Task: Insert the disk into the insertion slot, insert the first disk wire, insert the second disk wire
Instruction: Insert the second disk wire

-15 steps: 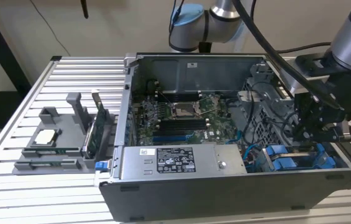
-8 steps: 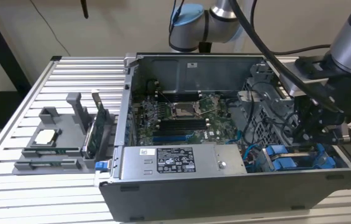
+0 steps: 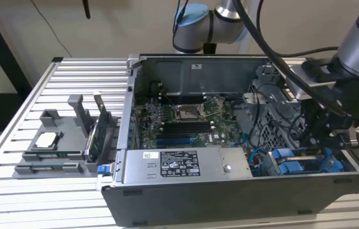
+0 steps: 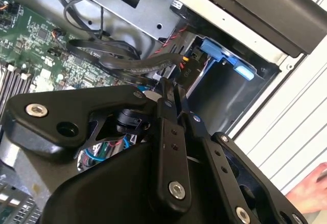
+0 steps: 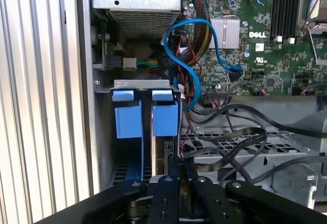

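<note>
The insertion slot, with blue rails and tabs, sits in the open computer case's corner at the exterior view's right, just beside the grey power-supply box. A thin silver edge stands between the blue tabs; whether it is the disk I cannot tell. The hand hangs over the slot, fingers nearly closed, near black cables. The case rests on a slatted worktop.

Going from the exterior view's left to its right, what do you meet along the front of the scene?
Grey parts holder → upright green card → power-supply box → blue cable → blue rails of the insertion slot → robot arm.
</note>
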Tool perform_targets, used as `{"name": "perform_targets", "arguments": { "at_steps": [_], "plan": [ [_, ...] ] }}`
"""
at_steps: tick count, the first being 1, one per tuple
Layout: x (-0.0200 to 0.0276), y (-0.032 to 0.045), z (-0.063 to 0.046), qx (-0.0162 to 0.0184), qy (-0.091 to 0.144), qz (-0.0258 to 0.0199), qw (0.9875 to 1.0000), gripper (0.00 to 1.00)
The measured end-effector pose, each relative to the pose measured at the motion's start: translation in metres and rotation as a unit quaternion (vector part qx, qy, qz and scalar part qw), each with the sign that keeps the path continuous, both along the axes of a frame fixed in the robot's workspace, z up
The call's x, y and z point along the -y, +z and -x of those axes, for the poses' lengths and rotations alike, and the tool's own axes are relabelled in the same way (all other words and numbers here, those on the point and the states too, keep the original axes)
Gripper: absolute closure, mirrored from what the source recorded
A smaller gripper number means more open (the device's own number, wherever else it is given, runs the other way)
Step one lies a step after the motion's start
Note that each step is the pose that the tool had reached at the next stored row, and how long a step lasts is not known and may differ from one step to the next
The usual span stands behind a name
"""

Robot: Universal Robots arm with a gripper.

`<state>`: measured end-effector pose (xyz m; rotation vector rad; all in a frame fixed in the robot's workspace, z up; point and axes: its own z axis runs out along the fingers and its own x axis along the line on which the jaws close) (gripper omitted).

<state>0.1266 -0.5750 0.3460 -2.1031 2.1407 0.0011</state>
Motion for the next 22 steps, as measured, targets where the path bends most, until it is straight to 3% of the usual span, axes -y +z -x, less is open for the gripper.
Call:
{"name": "perform_targets", "arguments": {
  "at_steps": [5, 22],
  "plan": [
    [0.0023, -0.001, 0.0, 0.0, 0.0, 0.0, 1.0, 0.84],
    [0.0036, -0.006, -0.0019, 0.0002, 0.0, 0.0, 1.0, 0.84]
  ]
}}
